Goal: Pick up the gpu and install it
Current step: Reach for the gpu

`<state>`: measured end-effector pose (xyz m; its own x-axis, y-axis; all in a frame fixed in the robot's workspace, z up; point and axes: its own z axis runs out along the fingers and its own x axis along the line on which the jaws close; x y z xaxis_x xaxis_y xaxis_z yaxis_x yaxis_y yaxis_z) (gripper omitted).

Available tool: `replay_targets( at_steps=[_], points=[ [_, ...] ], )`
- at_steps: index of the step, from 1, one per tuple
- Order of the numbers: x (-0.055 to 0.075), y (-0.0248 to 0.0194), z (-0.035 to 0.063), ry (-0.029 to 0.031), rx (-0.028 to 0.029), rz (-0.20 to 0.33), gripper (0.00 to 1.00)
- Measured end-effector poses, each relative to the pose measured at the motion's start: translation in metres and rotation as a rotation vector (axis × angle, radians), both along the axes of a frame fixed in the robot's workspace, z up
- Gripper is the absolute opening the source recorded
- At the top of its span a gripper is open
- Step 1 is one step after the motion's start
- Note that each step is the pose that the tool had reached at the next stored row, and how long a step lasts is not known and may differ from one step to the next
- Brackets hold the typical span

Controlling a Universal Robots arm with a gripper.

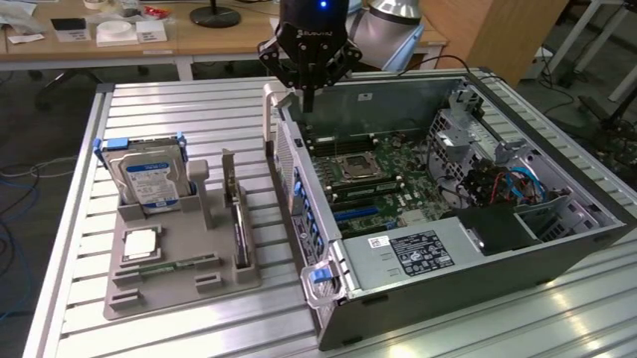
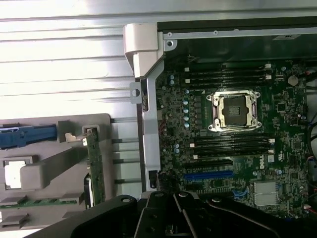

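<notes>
A slotted aluminium table (image 1: 169, 112) carries everything, its ribs running across the exterior view from left to right. Behind it stand wooden desks (image 1: 119, 48) with small white boxes and a round black lamp base (image 1: 215, 15), a wooden cabinet (image 1: 497, 30) rises at the exterior view's right, and loose cables (image 1: 20, 179) lie on the dark floor at the left. On the table's left part sits a grey tray (image 1: 179, 291), and on the right an open computer case (image 1: 557, 253) lies on its side with its motherboard (image 1: 388, 179) exposed. The tray holds a hard drive (image 1: 149, 175) with a blue and white label standing upright, a processor (image 1: 139, 245) lying flat and a narrow memory stick (image 1: 184, 263). The gpu (image 1: 239, 227) stands on its long edge in the tray slot nearest the case, thin and upright. Its long axis runs from the near edge of the tray toward the far desks, roughly parallel to the case wall beside it, and its silver bracket end points away toward the desks. The gripper (image 1: 309, 101) hangs above the far corner of the case, well apart from the gpu, with its fingers pointing straight down, pressed together and holding nothing. In the wrist view the card's green edge shows in the tray beside the case wall.
</notes>
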<state>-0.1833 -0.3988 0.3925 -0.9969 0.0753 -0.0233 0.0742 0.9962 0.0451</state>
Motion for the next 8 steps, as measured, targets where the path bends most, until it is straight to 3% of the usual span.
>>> replay_targets(
  at_steps=[8],
  points=[
    [-0.0065, 0.0, 0.0, 0.0, 0.0, 0.0, 0.11]
  ],
)
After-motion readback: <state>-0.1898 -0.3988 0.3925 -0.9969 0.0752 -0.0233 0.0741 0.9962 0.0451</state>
